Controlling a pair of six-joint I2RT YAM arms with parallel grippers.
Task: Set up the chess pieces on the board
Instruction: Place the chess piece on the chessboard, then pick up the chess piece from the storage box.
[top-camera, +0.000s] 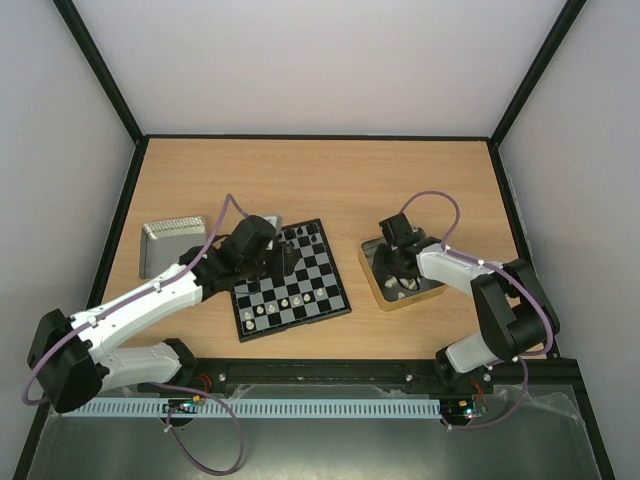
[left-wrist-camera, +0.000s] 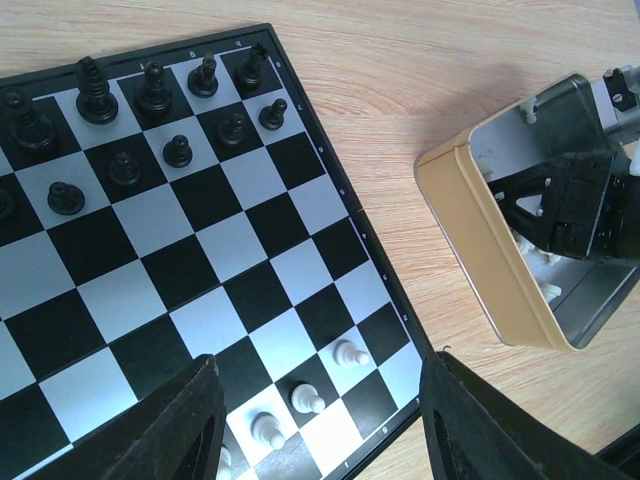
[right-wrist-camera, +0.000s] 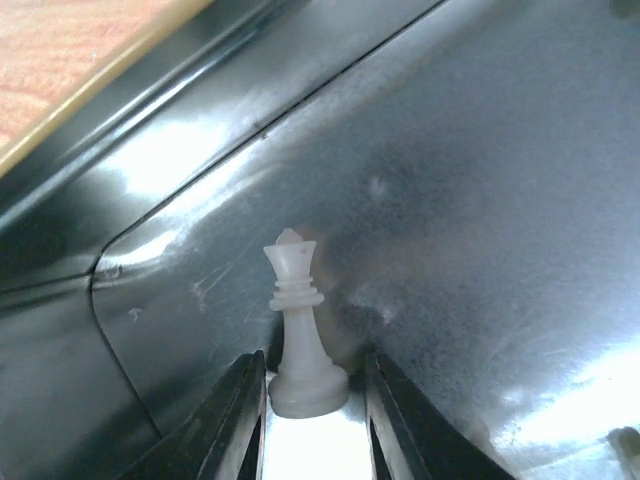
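The board (top-camera: 318, 272) lies at the table's centre, with black pieces (left-wrist-camera: 97, 95) along its far rows and white pawns (left-wrist-camera: 350, 353) on the near-right squares. My left gripper (left-wrist-camera: 318, 362) hangs open over the board's (left-wrist-camera: 200, 250) far-left part and holds nothing. In the top view it (top-camera: 275, 262) sits over the board's left half. My right gripper (top-camera: 398, 268) reaches down into the gold-rimmed tray (top-camera: 368, 268). There its fingers (right-wrist-camera: 315, 360) straddle the base of a white crowned piece (right-wrist-camera: 300, 330) lying on its side. The left finger is at the base; a narrow gap shows at the right finger.
A silver metal tray (top-camera: 175, 226) stands left of the board. The gold-rimmed tray's wall (left-wrist-camera: 490, 250) stands right of the board, with a few white pieces (top-camera: 410, 283) inside. Black frame rails border the table.
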